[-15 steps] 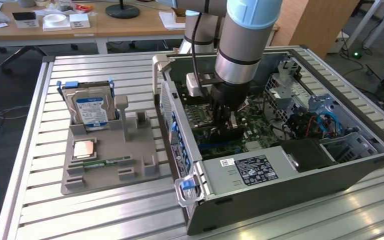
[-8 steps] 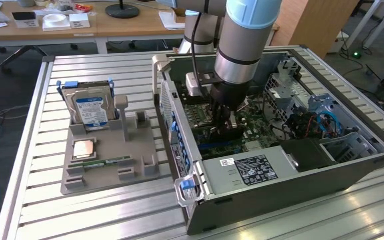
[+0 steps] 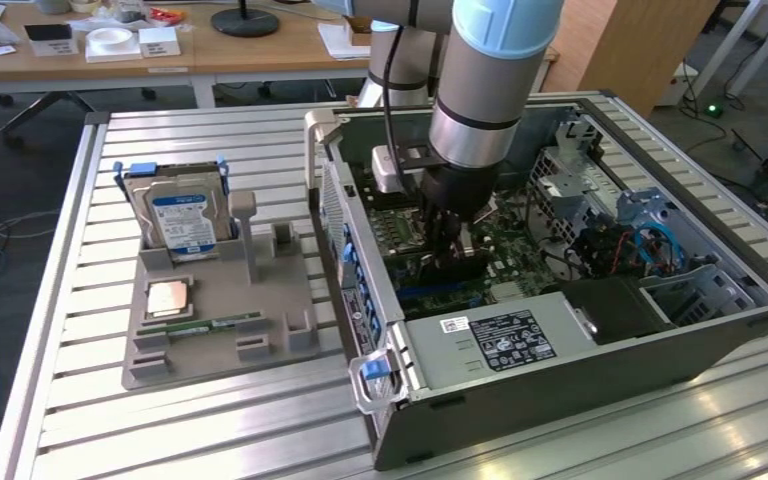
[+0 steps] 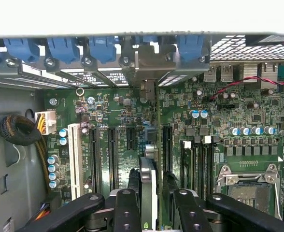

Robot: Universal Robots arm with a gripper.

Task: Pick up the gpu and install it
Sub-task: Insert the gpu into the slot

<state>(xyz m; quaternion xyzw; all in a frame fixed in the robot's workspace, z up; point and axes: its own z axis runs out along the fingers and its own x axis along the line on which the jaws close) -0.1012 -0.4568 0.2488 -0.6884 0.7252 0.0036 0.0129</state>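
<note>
My gripper (image 3: 452, 238) reaches down into the open computer case (image 3: 598, 350), over the motherboard (image 3: 511, 270). It is shut on the gpu (image 3: 454, 266), a thin dark card held upright. In the wrist view the gpu (image 4: 149, 166) appears edge-on between my two black fingers (image 4: 126, 209), with the gripper (image 4: 154, 205) closed around it. The card stands in line with the expansion slots (image 4: 112, 154) on the green motherboard (image 4: 205, 130). Its silvery bracket (image 4: 148, 63) reaches the case's rear wall among the blue latches (image 4: 102, 48).
A grey holder (image 3: 211, 352) on the slatted table (image 3: 224, 440) carries a hard drive (image 3: 181, 220) and a green RAM stick (image 3: 204, 324). Inside the case are a power supply (image 3: 504, 345), cables (image 3: 624, 250), a CPU socket (image 4: 248, 186) and a black cable bundle (image 4: 20, 130).
</note>
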